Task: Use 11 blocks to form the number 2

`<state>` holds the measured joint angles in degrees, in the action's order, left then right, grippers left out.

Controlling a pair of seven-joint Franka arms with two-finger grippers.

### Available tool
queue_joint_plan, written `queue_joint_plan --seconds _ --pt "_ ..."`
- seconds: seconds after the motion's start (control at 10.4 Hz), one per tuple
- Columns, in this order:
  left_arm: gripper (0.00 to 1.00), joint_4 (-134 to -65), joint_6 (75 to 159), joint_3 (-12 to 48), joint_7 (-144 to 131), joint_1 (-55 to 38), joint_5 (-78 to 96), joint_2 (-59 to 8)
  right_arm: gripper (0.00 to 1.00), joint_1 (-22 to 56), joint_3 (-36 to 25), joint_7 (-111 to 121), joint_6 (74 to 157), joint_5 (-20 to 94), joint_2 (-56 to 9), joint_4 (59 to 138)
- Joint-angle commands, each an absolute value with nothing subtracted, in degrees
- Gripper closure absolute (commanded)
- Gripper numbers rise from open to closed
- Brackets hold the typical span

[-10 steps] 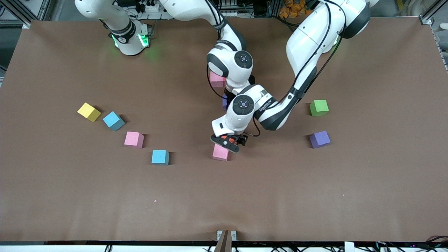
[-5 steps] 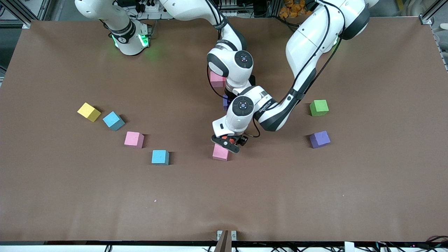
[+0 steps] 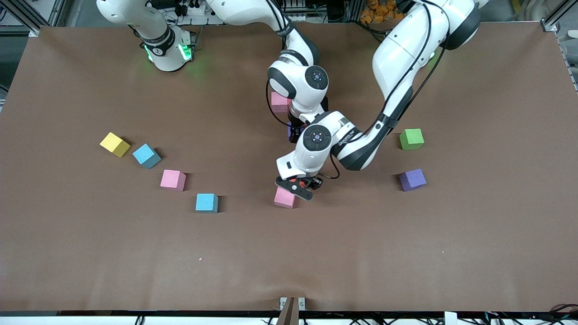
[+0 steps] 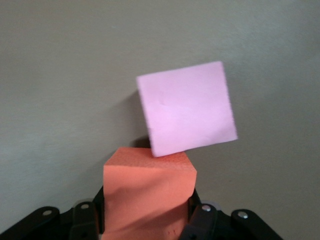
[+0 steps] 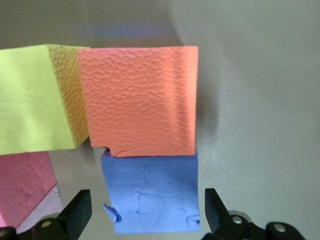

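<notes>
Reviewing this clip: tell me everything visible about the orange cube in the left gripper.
The orange cube is a small matte foam block with a finely pitted surface and slightly rounded edges, intact as far as shown. It sits clamped between the left gripper's black fingers, which press two facing sides, its lower part hidden between them. It is over the table beside the pink cube; whether the two touch cannot be told. In the front view only slivers of orange show.

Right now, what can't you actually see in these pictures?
- Front view: arms cover the cubes beneath; only a pink cube and purple cube peek out.
- Front view: the right end effector, over the purple cube, sits partly hidden behind the left arm's wrist.
- Front view: the left end effector hides most of its orange cube.
- Right wrist view: edge crops the yellow cube.
</notes>
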<state>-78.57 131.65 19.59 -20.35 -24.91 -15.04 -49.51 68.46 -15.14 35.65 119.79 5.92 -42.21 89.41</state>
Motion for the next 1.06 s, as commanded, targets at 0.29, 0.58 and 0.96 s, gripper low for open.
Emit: queue_joint_plan --seconds 0.29,0.58,0.96 --pt "0.99 -80.0 120.0 20.0 -20.5 -21.2 -14.2 -40.2 0.00 67.3 -15.2 37.9 117.2 6.7 -39.6 89.6" --pt "0.98 -83.4 117.4 20.0 -19.8 -18.4 -14.2 -34.9 0.00 63.9 -15.2 39.2 116.6 6.7 -37.6 89.6" --pt "0.99 -88.4 115.0 20.1 -19.9 -17.1 -13.4 -29.5 0.00 56.3 -15.2 40.0 113.9 6.6 -35.1 89.6"
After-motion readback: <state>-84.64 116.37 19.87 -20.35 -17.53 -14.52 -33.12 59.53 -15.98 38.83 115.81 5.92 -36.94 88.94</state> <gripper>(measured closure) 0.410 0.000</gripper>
